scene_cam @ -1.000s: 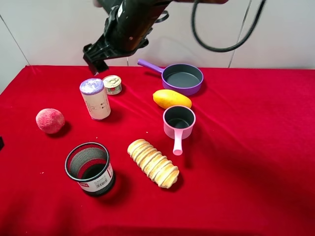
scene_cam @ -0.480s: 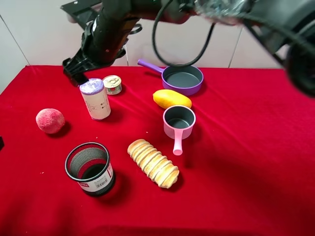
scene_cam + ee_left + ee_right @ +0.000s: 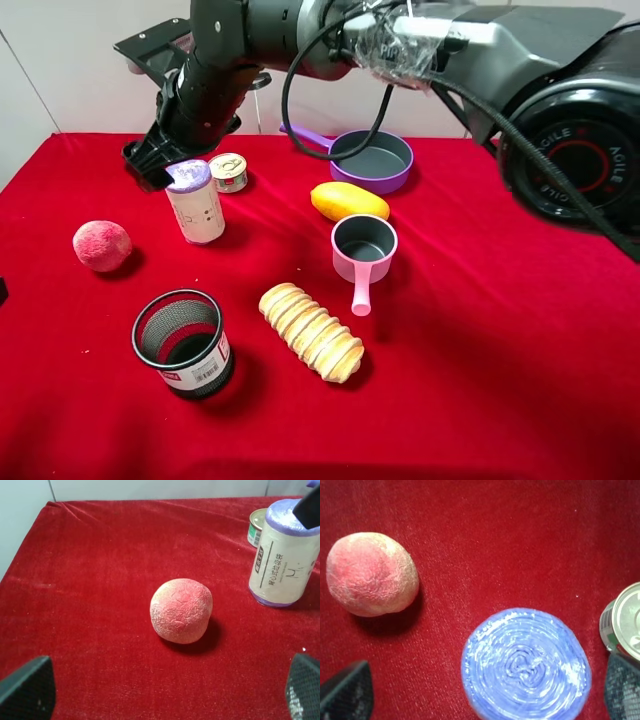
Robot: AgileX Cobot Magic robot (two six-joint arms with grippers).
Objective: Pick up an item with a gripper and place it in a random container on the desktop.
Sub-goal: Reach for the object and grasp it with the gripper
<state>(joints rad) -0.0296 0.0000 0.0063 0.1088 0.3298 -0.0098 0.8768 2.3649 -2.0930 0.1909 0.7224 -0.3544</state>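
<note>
The item, a white canister with a crinkled purple top (image 3: pixel 196 203), stands upright on the red desktop (image 3: pixel 500 350) at the back left. It also shows in the left wrist view (image 3: pixel 282 560) and from above in the right wrist view (image 3: pixel 526 664). My right gripper (image 3: pixel 150 163) reaches across the middle and hangs open just above and behind the canister's top, with its fingertips (image 3: pixel 345 690) spread wide to either side of it. My left gripper (image 3: pixel 165 690) is open and empty, at the far left. The black wire-mesh container (image 3: pixel 185 345) stands empty at the front left.
A pink fuzzy ball (image 3: pixel 101 245) lies left of the canister. A small tin can (image 3: pixel 228 171) stands just behind the canister. A purple frying pan (image 3: pixel 370 160), a yellow mango (image 3: pixel 348 201), a pink saucepan (image 3: pixel 363 250) and a bread loaf (image 3: pixel 311 331) fill the middle.
My right arm has swung down and to the left, bringing its open gripper from above the tin can to just over the canister's top. The objects have not moved.
</note>
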